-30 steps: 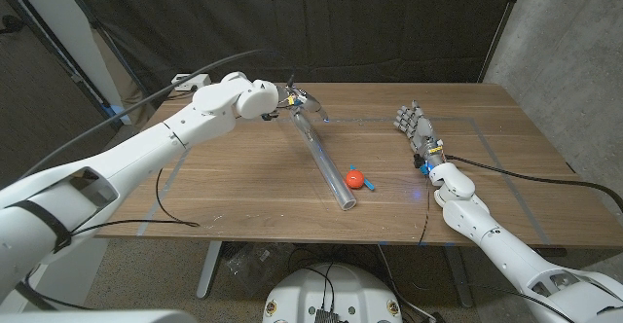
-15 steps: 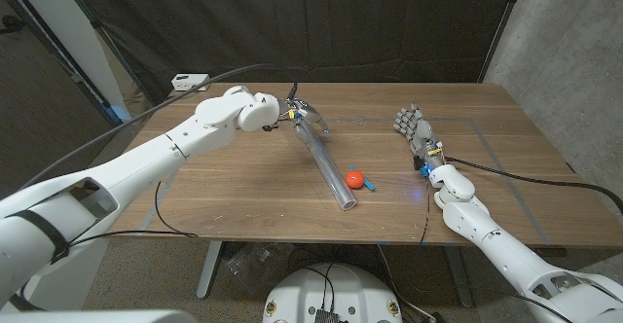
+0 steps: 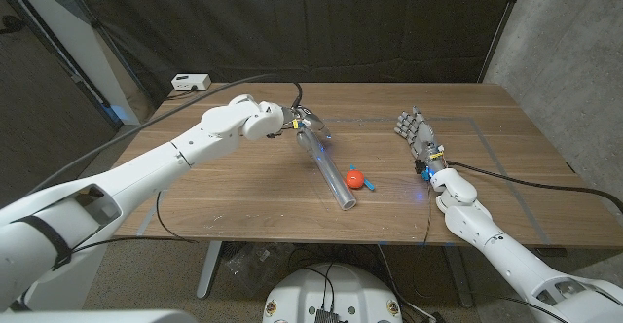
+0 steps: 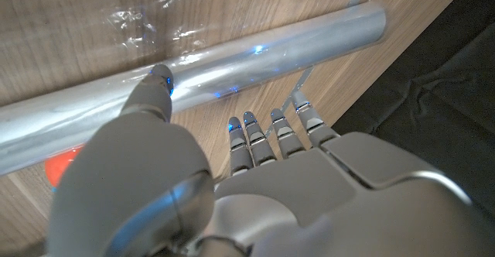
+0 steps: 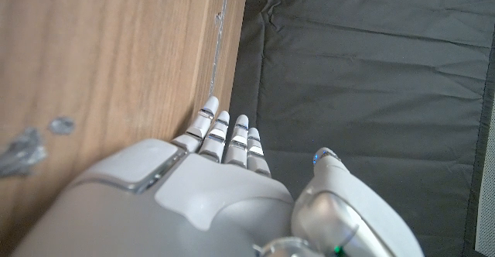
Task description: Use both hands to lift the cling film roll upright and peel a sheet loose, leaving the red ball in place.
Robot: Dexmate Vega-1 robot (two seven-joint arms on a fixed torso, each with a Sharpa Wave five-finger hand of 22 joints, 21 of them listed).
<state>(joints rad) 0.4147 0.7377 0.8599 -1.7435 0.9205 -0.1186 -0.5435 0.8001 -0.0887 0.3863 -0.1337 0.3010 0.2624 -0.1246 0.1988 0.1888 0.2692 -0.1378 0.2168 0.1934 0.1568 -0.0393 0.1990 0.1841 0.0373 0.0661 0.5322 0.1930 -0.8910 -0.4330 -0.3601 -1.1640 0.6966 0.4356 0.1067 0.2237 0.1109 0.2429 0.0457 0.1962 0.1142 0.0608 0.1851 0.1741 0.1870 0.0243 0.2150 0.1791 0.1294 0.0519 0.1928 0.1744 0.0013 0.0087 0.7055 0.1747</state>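
The cling film roll (image 3: pixel 326 163) lies slantwise on the wooden table (image 3: pixel 234 182), with its far end under my left hand (image 3: pixel 296 122). In the left wrist view the thumb (image 4: pixel 157 89) touches the top of the roll (image 4: pixel 255 59), while the fingers (image 4: pixel 272 133) stretch straight along its side without closing round it. A crumpled loose bit of film (image 4: pixel 147 25) lies past the roll. The red ball (image 3: pixel 354 179) sits against the roll near its front end. My right hand (image 3: pixel 417 132) stands apart at the right, fingers straight and empty (image 5: pixel 228 145).
A white box (image 3: pixel 190 82) sits on the table's back left corner. A black cable (image 3: pixel 516 174) runs across the table to my right arm, and another (image 3: pixel 161 211) hangs at the front left. A black curtain (image 3: pixel 389 21) closes the back.
My left hand has moved right and nearer, settling onto the roll's far end. The roll, the red ball and my right hand have stayed put.
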